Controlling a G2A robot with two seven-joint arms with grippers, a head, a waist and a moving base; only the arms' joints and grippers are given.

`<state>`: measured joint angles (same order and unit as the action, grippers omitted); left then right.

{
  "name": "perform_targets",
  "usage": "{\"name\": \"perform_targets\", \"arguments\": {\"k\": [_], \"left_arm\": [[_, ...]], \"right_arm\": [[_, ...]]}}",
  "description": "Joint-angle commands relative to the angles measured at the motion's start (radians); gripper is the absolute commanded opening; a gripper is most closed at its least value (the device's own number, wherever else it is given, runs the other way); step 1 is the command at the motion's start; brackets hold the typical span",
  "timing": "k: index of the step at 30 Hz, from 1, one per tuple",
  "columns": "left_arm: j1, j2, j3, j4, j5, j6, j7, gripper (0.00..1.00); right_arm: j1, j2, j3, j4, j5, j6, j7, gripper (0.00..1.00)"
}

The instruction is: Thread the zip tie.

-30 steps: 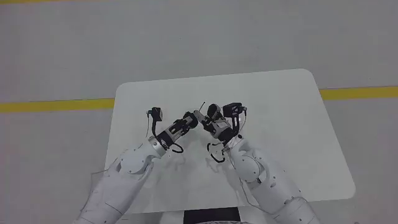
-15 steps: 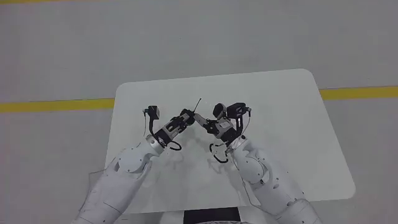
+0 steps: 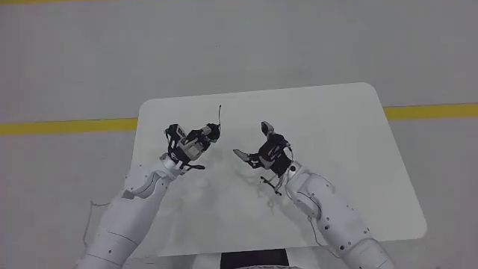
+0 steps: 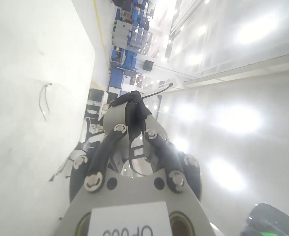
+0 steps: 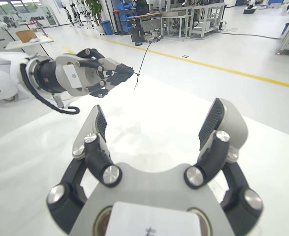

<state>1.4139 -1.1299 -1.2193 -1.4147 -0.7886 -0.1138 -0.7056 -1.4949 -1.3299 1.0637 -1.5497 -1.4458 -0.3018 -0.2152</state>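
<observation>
after parting over desk (image 3: 336, 119) middle: right gripper (image 5: 158, 106) wide open, empty; left gripper (image 3: 210, 131) clamped on zip tie (image 5: 144, 55), tail up, nearer left edge. looks handed off; threading unconfirmed.

The left arm (image 3: 138, 190) and right arm (image 3: 332, 213) wear glossy white shells in rounded segments. The right pincer (image 5: 159, 106) has a pale grey plate, black linkage bars, silver screws (image 5: 112, 174) and ribbed black pads (image 5: 209, 121). The left pincer (image 5: 128, 71) looks alike (white label (image 5: 72, 76) on its plate), with a coiled black cable (image 5: 67, 110) by its wrist.
</observation>
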Motion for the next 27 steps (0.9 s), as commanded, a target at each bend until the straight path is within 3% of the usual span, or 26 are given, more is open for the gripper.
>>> {"name": "perform_targets", "arguments": {"k": [1, 8, 9, 13, 16, 23, 27], "left_arm": [[-0.006, 0.001, 0.0, 0.0, -0.015, 0.028, -0.02, 0.0], [-0.009, 0.002, -0.002, -0.005, 0.006, 0.017, -0.022, 0.0], [-0.005, 0.0, 0.004, -0.006, -0.022, 0.035, -0.024, 0.0], [-0.015, -0.009, 0.003, 0.032, -0.253, 0.178, -0.061, 0.0], [-0.032, -0.012, -0.003, 0.07, -0.346, 0.254, -0.082, 0.0], [-0.058, -0.018, 0.009, 0.147, -0.456, 0.374, -0.145, 0.0], [-0.071, -0.016, 0.012, 0.149, -0.411, 0.351, -0.131, 0.0]], "right_arm": [[0.004, -0.001, -0.01, 0.002, -0.022, 0.015, -0.003, 1.0], [0.004, -0.001, -0.01, 0.002, -0.022, 0.015, -0.003, 1.0], [0.004, -0.001, -0.01, 0.001, -0.023, 0.016, -0.003, 1.0], [0.01, 0.001, -0.018, 0.014, -0.06, 0.03, -0.029, 1.0], [0.026, 0.002, -0.027, 0.035, -0.112, 0.045, -0.062, 1.0], [0.084, 0.013, -0.1, 0.103, -0.124, 0.101, -0.09, 1.0], [0.093, 0.014, -0.112, 0.113, -0.124, 0.108, -0.095, 1.0]]}}
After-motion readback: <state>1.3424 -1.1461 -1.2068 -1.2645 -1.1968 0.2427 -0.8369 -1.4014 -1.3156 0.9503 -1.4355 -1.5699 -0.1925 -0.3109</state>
